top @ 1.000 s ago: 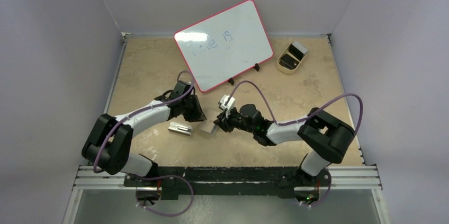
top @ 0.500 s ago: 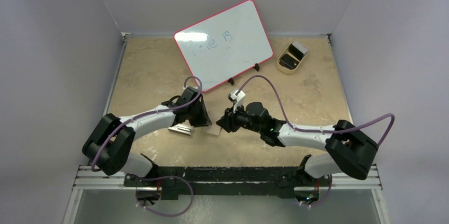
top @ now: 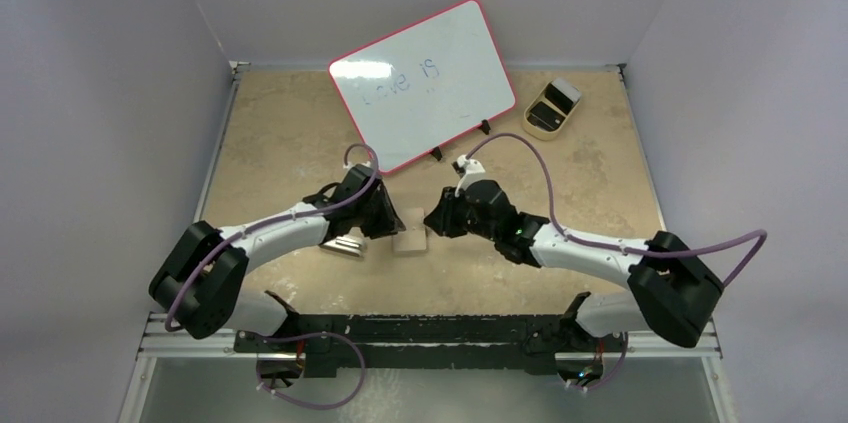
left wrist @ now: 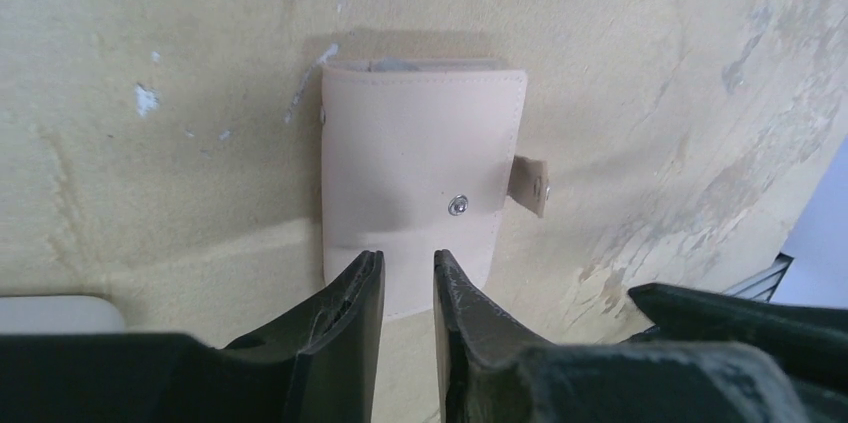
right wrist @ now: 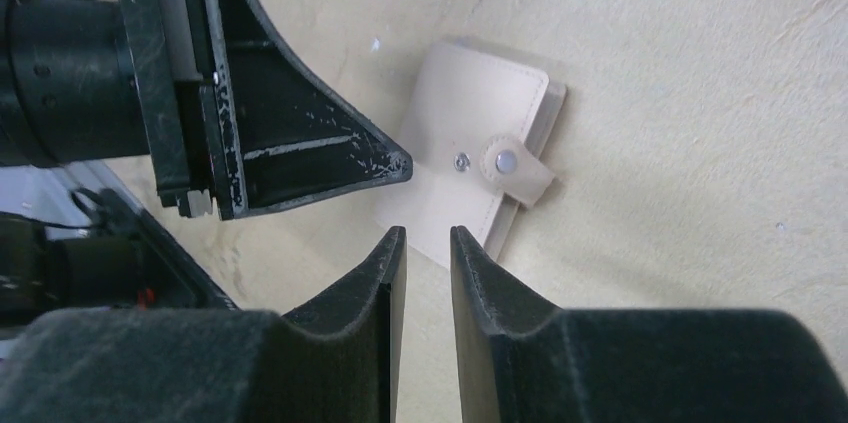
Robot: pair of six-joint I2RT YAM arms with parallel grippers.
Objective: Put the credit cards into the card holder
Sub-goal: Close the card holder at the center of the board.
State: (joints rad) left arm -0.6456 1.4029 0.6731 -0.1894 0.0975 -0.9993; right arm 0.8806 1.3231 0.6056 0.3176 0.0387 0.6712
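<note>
- We found the card holder [top: 411,240] folded shut and flat on the table [top: 600,173], between the 2 grippers.
- Its snap tab [right wrist: 512,168] lay unfastened beside the stud, and a grey strip of the credit cards [left wrist: 435,65] showed at 1 edge.
- The left gripper [left wrist: 403,265] hung over the card holder's near edge, jaws narrowly parted, holding nothing.
- The right gripper [right wrist: 428,238] faced it from the other side, jaws likewise slightly apart and empty.
- A silver-white block [top: 342,243] lay just beside the left gripper.
</note>
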